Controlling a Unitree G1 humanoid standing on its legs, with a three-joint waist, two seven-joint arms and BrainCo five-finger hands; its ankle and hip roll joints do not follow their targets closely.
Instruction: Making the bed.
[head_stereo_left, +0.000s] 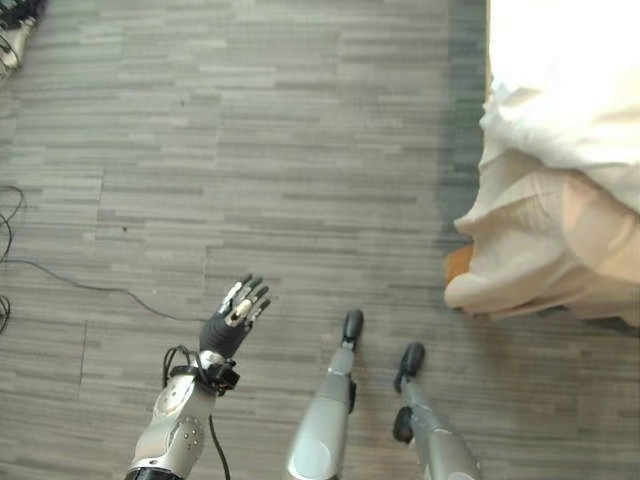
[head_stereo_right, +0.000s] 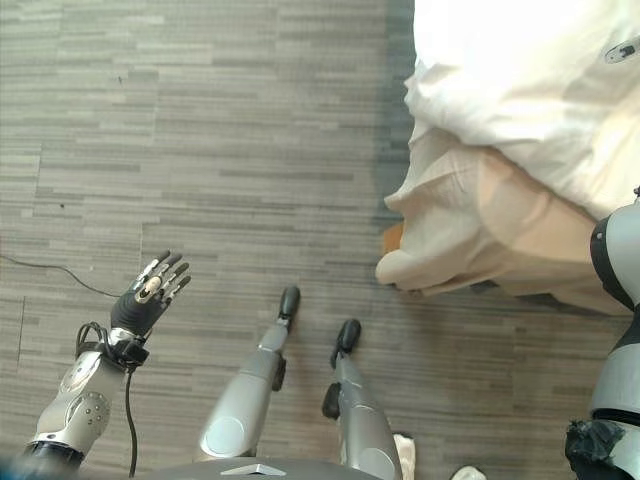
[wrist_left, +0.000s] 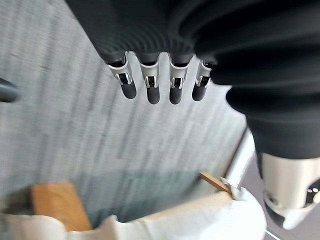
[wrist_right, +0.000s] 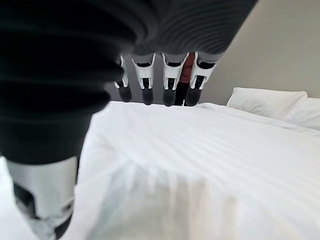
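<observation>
The bed stands at my right, its white duvet (head_stereo_left: 570, 90) bunched at the near corner. Under the duvet a cream sheet (head_stereo_left: 530, 260) hangs in loose folds over the bed's wooden corner (head_stereo_left: 458, 262), nearly down to the floor. My left hand (head_stereo_left: 232, 318) is raised over the floor at the lower left, open with fingers (wrist_left: 152, 85) straight, well away from the bed. My right hand (wrist_right: 172, 75) hovers above the striped duvet (wrist_right: 210, 150), fingers straight and holding nothing. Its forearm (head_stereo_right: 615, 300) comes in at the right edge. Two white pillows (wrist_right: 265, 100) lie at the far end.
Grey plank floor (head_stereo_left: 280, 150) stretches wide to the left of the bed. Some dark and white gear (head_stereo_left: 15, 30) lies at the far left corner. A plain grey wall (wrist_right: 280, 45) rises behind the bed's head.
</observation>
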